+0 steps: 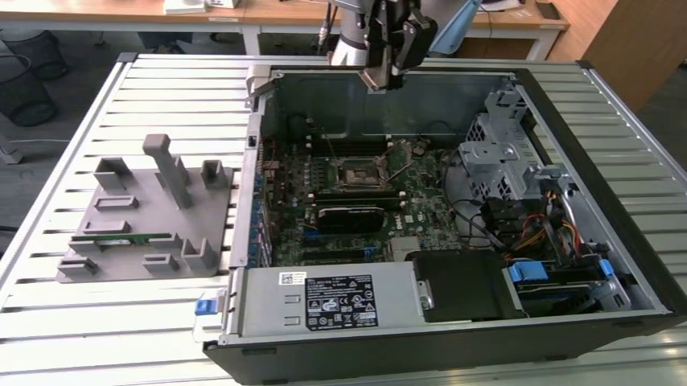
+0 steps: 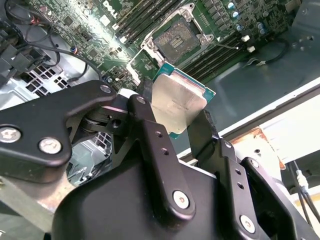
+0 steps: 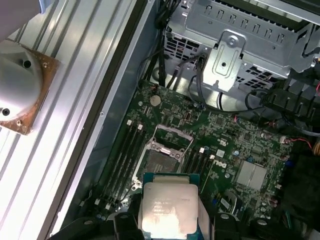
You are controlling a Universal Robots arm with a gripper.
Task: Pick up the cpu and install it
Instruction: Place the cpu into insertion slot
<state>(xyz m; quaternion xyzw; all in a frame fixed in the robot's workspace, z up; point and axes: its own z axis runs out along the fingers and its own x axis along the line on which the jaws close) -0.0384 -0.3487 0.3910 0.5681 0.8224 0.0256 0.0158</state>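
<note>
One broad slatted metal table point(image 1: 161, 88) fills the floor here, with wooden desks point(image 1: 269, 12) along the back of the room and a black mesh bin point(image 1: 24, 92) off at the exterior view's left.

Biggest thing on the table is the open computer case point(image 1: 633, 201), lying on its side with its insides up. Down in it sits the green motherboard point(image 1: 322, 197). A labelled power supply point(image 1: 322, 299) runs along the near wall, and a silver drive cage point(image 1: 499, 145) with a knot of coloured cables point(image 1: 536, 237) crowds the exterior view's right.

Beside the case, at the exterior view's left, stands a grey fixture point(image 1: 140, 217) of upright posts. A thin green memory stick point(image 1: 124, 239) lies in one of its slots.

Now the arm: the gripper point(image 1: 387, 76) hangs above the case's far wall, well clear of the board. In the second wrist view its two black fingers point(image 2: 150, 125) are closed on the cpu point(image 2: 177, 107), pinching opposite edges, silvery top showing, the chip tilted.

Below it, the silver-framed socket point(image 3: 156, 162) sits among the memory slots point(image 3: 129, 150), its dark square centre in plain sight just past the chip's edge. The chip is up in the air, not seated.
</note>
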